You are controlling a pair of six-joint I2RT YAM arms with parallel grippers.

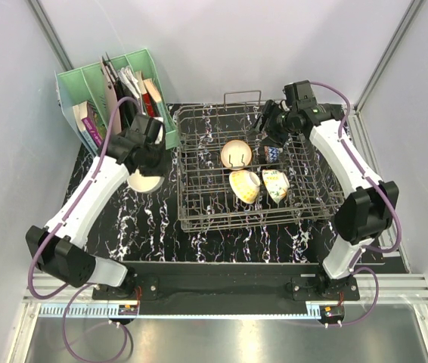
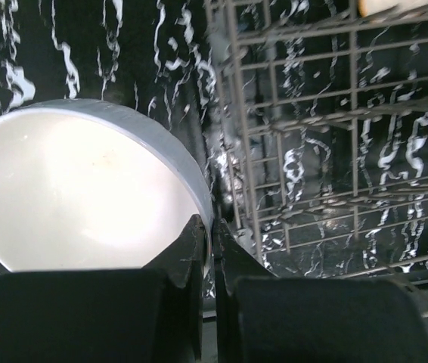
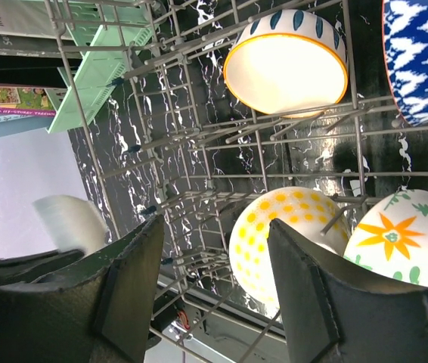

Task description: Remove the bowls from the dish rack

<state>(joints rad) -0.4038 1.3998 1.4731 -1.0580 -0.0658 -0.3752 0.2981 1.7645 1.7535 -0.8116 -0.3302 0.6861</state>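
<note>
The grey wire dish rack (image 1: 199, 204) stands mid-table. In it sit a dark-striped bowl (image 1: 236, 153) (image 3: 286, 64), a blue-and-white bowl (image 1: 273, 153) (image 3: 422, 57), a yellow-dotted bowl (image 1: 245, 186) (image 3: 286, 234) and a floral bowl (image 1: 275, 184) (image 3: 403, 234). My left gripper (image 1: 147, 165) (image 2: 212, 234) is shut on the rim of a cream-white bowl (image 1: 144, 182) (image 2: 85, 189), high over the table just left of the rack (image 2: 335, 136). My right gripper (image 1: 268, 125) (image 3: 218, 265) hangs open over the rack's back right part, with nothing between its fingers.
A green plastic file holder (image 1: 116, 91) (image 3: 93, 68) with books stands at the back left, close to the rack's corner. The black marbled mat (image 1: 138, 227) covers the table. White walls close in on both sides.
</note>
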